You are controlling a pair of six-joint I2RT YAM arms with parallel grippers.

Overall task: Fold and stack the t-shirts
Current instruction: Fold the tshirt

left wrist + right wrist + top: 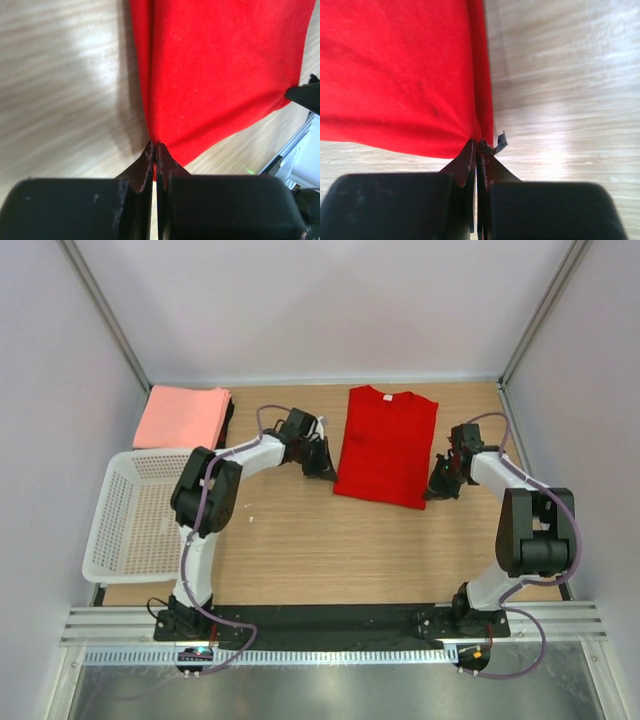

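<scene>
Folded salmon-pink t-shirts (182, 416) sit stacked at ten o'clock on the table (300, 540), just beyond the basket (130, 515). The left gripper (322, 468) is clamped on the red t-shirt (385, 445) at its seven o'clock hem corner, the right gripper (438, 488) likewise at five o'clock; the shirt lies flat at twelve o'clock. Judged step: a short pull on the flat shirt, which calls for drawing both corners toward the front edge of the table, then letting go.

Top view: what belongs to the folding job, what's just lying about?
Job: bright red cloth t-shirt, hem corners pinched by left pincer and right pincer; folded salmon-pink cloth shirt atop dark folded shirt.
Lying about: white plastic mesh basket.
</scene>
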